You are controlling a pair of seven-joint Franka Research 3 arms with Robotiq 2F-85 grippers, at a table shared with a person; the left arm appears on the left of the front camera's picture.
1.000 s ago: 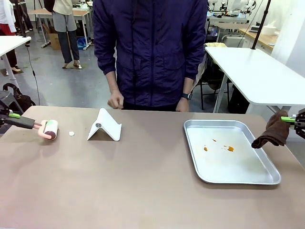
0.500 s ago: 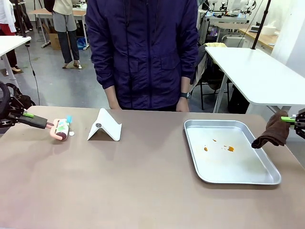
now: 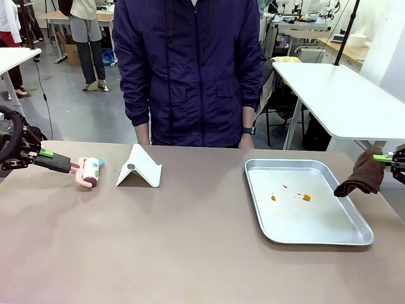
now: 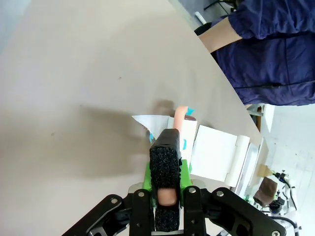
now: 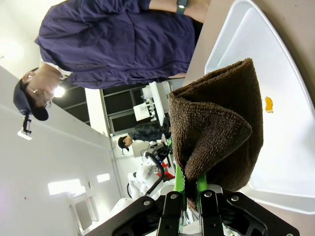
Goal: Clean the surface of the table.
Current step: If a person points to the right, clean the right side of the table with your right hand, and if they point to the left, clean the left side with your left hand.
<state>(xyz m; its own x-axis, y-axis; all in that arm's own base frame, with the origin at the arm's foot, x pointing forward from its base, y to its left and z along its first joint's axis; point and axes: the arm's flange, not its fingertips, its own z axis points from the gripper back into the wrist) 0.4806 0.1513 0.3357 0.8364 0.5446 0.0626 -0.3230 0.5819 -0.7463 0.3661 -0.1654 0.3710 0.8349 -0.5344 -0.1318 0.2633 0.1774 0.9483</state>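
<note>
Both jaws closed — left on lint roller (image 3: 88, 172) by white stand (image 3: 139, 168), right on brown cloth (image 3: 362, 172) beside tray (image 3: 323, 218)

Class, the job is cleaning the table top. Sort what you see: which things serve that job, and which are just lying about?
For the job:
table
roller, held in the left claw
cloth, held in the right claw

Lying about, probably:
stand, white and folded
tray, with orange stains
</note>
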